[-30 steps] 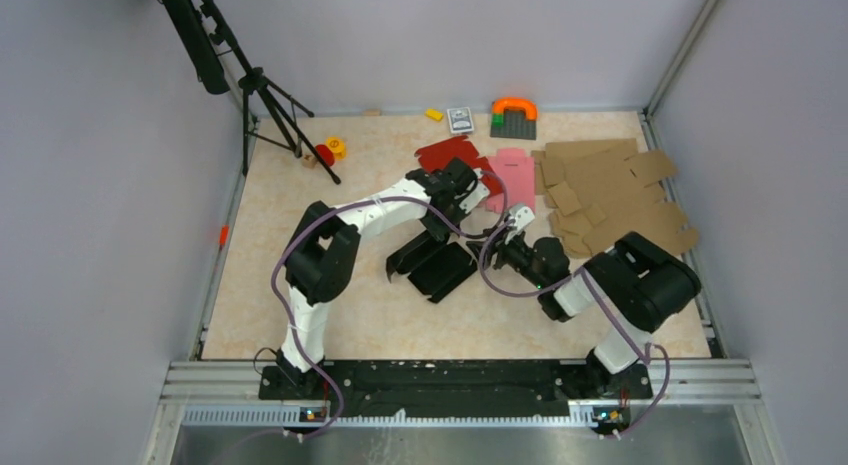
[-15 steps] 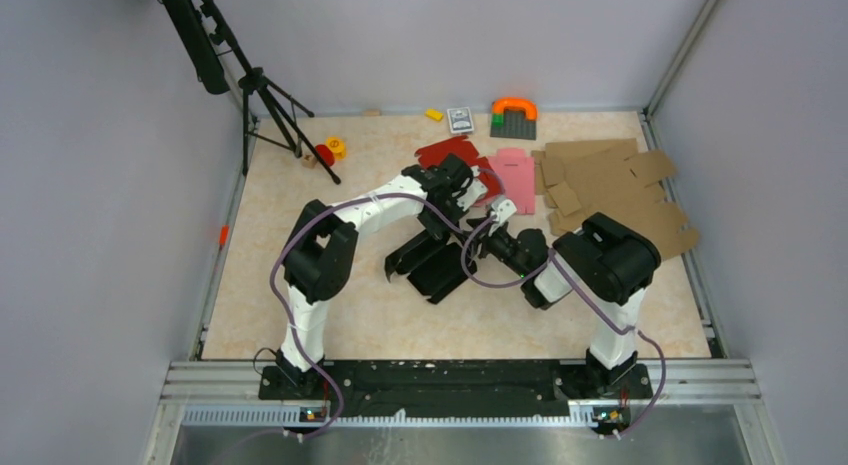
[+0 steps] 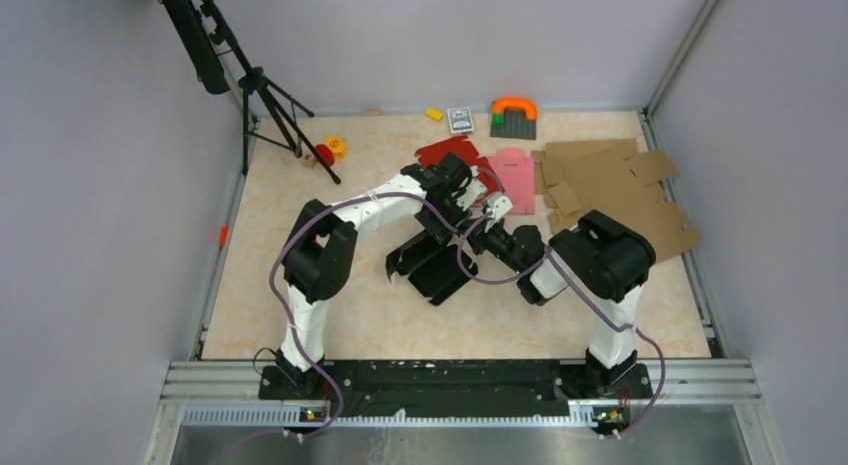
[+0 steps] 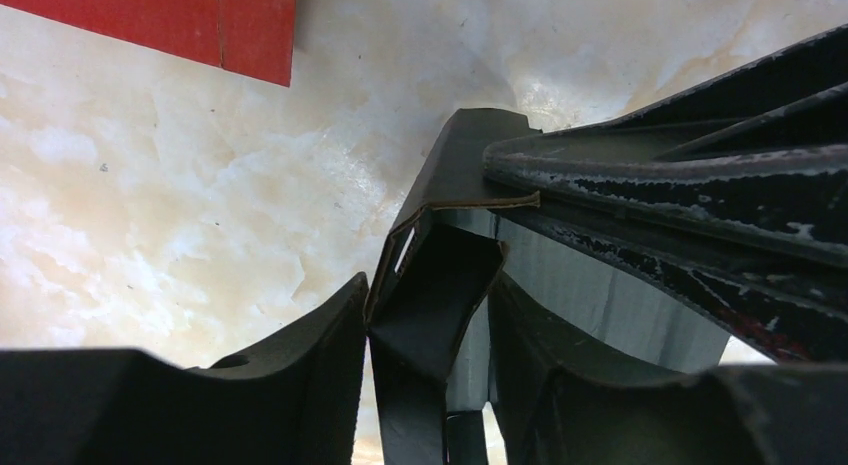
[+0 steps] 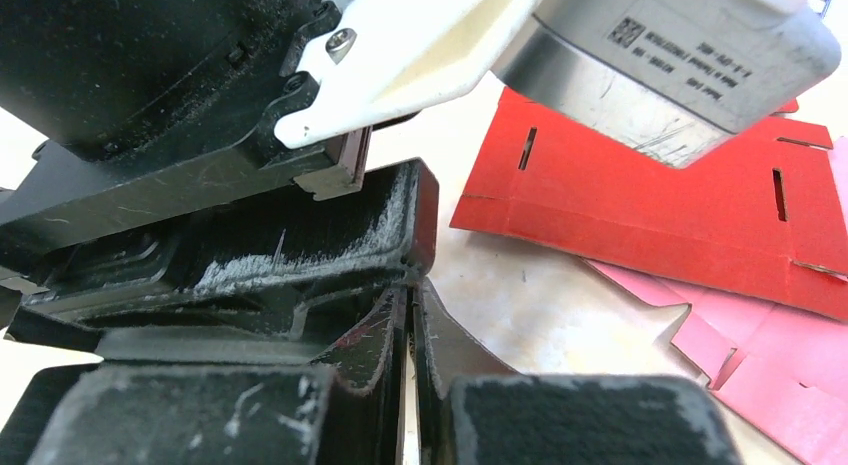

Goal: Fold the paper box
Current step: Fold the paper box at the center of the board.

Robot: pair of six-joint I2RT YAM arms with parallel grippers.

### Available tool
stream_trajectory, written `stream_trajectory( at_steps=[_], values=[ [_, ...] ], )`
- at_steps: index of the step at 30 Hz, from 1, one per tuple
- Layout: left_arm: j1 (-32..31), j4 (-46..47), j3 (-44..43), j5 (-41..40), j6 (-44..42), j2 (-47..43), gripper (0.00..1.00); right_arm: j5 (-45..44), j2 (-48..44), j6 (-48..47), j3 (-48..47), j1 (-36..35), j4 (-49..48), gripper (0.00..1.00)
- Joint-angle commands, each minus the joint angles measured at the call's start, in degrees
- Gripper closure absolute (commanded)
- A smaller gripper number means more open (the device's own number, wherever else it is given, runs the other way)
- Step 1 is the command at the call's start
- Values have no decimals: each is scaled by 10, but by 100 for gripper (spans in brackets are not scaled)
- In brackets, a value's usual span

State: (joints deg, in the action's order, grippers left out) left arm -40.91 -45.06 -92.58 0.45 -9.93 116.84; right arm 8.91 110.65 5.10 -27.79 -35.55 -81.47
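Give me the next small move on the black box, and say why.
Probably: the right gripper nudges the raised flap over its crease. The left gripper is opening around a standing flap of the black box, the right gripper sits closed on it, and the rest lies flat.

Top view high, looking down; wrist views close, sharing red blank [image 5: 650, 205]
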Motion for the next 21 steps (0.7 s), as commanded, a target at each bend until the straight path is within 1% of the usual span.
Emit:
stream_trajectory(
  at_steps=[1, 4, 6, 9, 11, 13, 14, 15, 16, 18, 21],
  values=[
    [-1, -11, -16, 12, 24, -33, 47, -3, -3, -1, 4, -10, -33, 100],
    [11, -40, -29, 54, 64, -38, 42, -11, -6, -8, 10, -14, -39, 100],
    [22, -43, -19, 67, 88, -52, 40, -15, -6, -11, 13, -16, -45, 100],
    [31, -24, 15, 75, 110, -85, 38, -17, -6, -16, 17, -20, -49, 100],
    [38, -6, 36, 94, 125, -111, 38, -20, -7, -20, 18, -22, -49, 100],
    [47, 17, 61, 110, 139, -151, 35, -20, -8, -23, 20, -24, -50, 100],
    [51, 32, 77, 117, 147, -168, 32, -22, -8, -24, 20, -25, -51, 100],
    [55, 45, 93, 120, 159, -181, 23, -22, -9, -25, 21, -25, -52, 100],
    [62, 61, 109, 116, 171, -206, 20, -22, -9, -26, 22, -26, -53, 100],
    [78, 94, 144, 115, 197, -239, 19, -23, -10, -27, 24, -27, -56, 100],
    [100, 156, 208, 99, 228, -288, 27, -23, -10, -28, 26, -29, -58, 100]
  ],
)
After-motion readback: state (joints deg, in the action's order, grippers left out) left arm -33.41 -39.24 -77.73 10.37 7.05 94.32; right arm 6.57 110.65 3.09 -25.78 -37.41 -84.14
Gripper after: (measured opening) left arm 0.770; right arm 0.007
